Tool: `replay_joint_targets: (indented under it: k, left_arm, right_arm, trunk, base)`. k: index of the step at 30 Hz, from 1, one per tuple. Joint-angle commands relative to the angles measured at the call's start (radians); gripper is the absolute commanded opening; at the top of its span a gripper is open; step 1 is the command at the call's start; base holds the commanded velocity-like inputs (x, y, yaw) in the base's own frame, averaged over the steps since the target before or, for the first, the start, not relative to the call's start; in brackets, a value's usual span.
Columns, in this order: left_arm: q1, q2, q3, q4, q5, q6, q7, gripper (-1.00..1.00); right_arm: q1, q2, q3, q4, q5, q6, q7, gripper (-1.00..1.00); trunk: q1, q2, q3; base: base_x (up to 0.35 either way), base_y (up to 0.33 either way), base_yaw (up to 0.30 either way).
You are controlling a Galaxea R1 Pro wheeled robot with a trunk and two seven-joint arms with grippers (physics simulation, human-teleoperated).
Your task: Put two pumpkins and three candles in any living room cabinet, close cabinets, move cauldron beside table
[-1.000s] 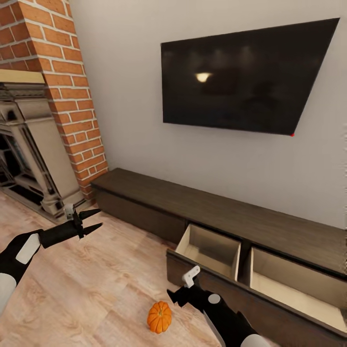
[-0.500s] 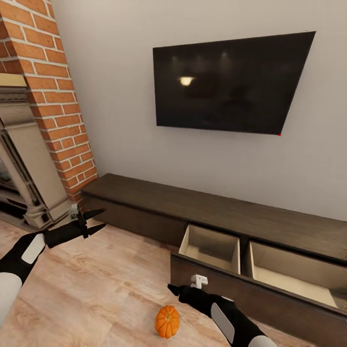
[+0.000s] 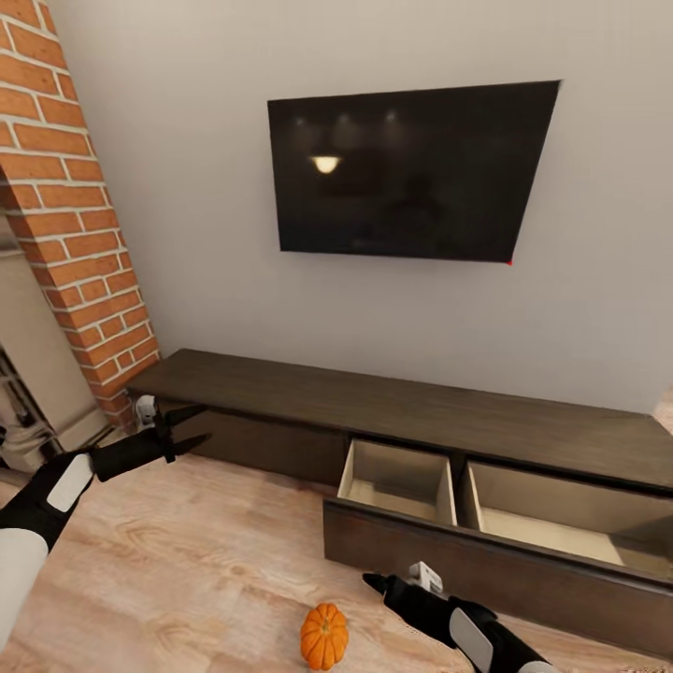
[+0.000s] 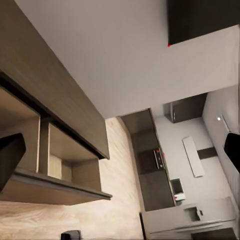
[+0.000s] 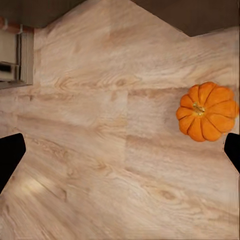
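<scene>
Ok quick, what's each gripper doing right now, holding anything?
Left gripper: open, empty, above the floor.
Right gripper: fingers spread in its wrist view, empty, near the pumpkin.

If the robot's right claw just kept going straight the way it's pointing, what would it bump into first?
Probably the bare wood floor. The right gripper points down at the planks, and its wrist view shows the pumpkin off to one side, near one fingertip, so it would likely miss it, though depth is hard to judge.

— Count of pumpkins?
— One pumpkin (image 3: 323, 636), on the floor (image 3: 178, 570).
— Cabinets?
— One long cabinet (image 3: 393, 411); two compartments (image 3: 397, 479) stand open.
— Screens?
— One screen (image 3: 411, 168).
— Grippers?
— Two: left gripper (image 3: 192, 425), right gripper (image 3: 374, 584).
</scene>
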Motion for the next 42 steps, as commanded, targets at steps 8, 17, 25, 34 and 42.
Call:
replay_joint_targets:
  k: [8,17,25,34,42]
  left_arm:
    - [0.000,-0.003,0.001,0.001,0.000,0.004,-0.003,1.00]
    - [0.000,-0.015,0.000,-0.001,-0.001,0.004,-0.003,1.00]
    - [0.000,-0.017,0.000,-0.001,-0.001,0.004,-0.003,1.00]
    - [0.000,-0.017,0.000,0.000,-0.001,0.004,-0.003,1.00]
    - [0.000,-0.017,0.000,0.001,-0.001,0.004,-0.003,1.00]
  right_arm:
    - [-0.002,-0.007,-0.062,0.002,-0.008,0.009,0.003,1.00]
    - [-0.002,-0.006,-0.066,-0.009,-0.008,0.010,0.002,1.00]
    - [-0.002,0.000,-0.062,-0.011,-0.010,0.015,-0.005,1.00]
    - [-0.033,0.002,-0.063,0.006,-0.011,0.117,-0.058,1.00]
    - [-0.122,0.006,-0.063,0.070,-0.012,0.124,-0.157,1.00]
  trunk:
    - [0.000,0.000,0.008]
    - [0.027,-0.049,-0.012]
    - [0.057,-0.105,-0.037]
    - [0.092,-0.168,-0.065]
    - [0.123,-0.224,-0.090]
  base:
    - [0.000,0.001,-0.224]
    - [0.000,0.000,-0.044]
    - [0.000,0.000,0.000]
    - [0.000,0.000,0.000]
    - [0.000,0.000,0.000]
